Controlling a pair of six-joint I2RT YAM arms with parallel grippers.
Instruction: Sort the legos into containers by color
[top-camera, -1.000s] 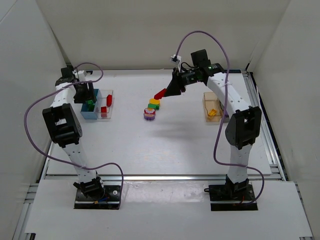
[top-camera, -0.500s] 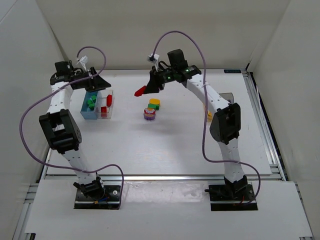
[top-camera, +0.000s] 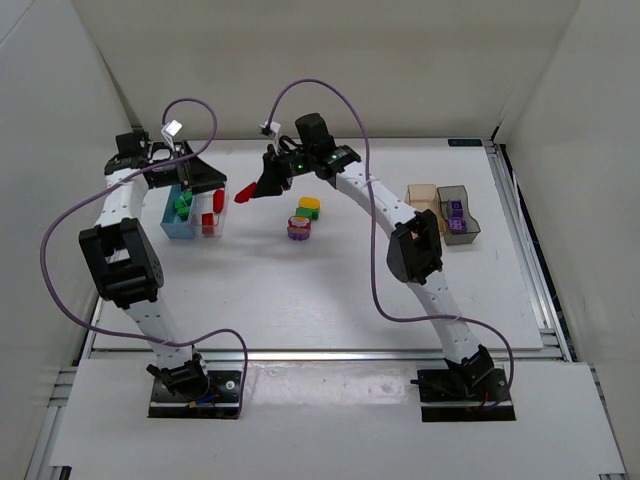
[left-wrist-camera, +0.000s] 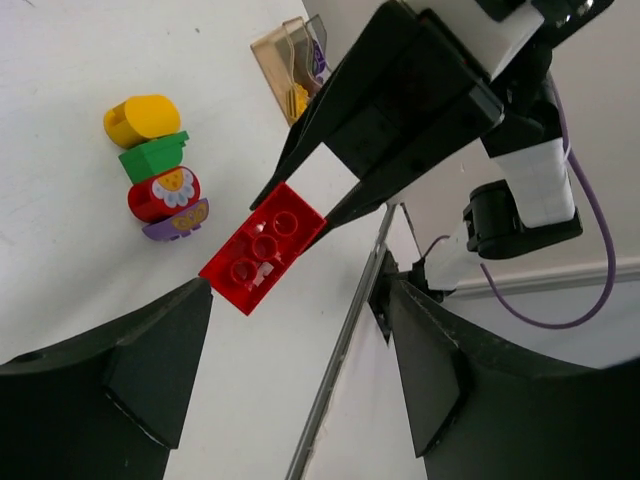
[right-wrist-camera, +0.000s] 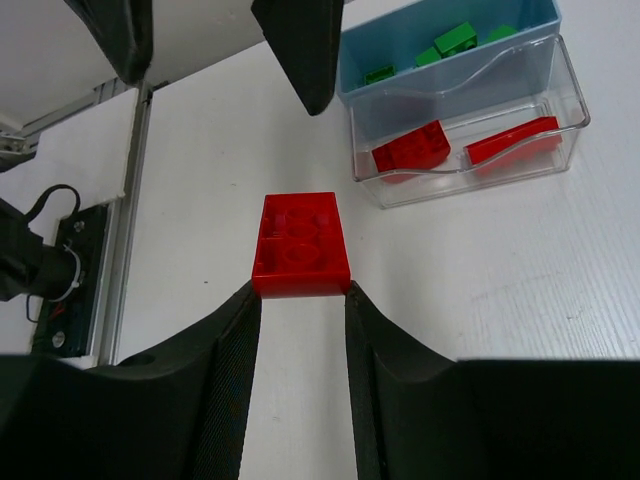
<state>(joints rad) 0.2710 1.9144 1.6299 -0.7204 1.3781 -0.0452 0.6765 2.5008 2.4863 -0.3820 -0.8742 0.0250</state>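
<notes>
From above, my right tool (top-camera: 256, 187) pinches the red brick (top-camera: 243, 192) aloft toward ten o'clock of the surface (top-camera: 300, 290), near the clear bin (top-camera: 222, 203); left wrist: my left tool (left-wrist-camera: 300, 310) gapes empty; right wrist: light, stiff, slick plastic, I judge, best held by its flat sides.
</notes>
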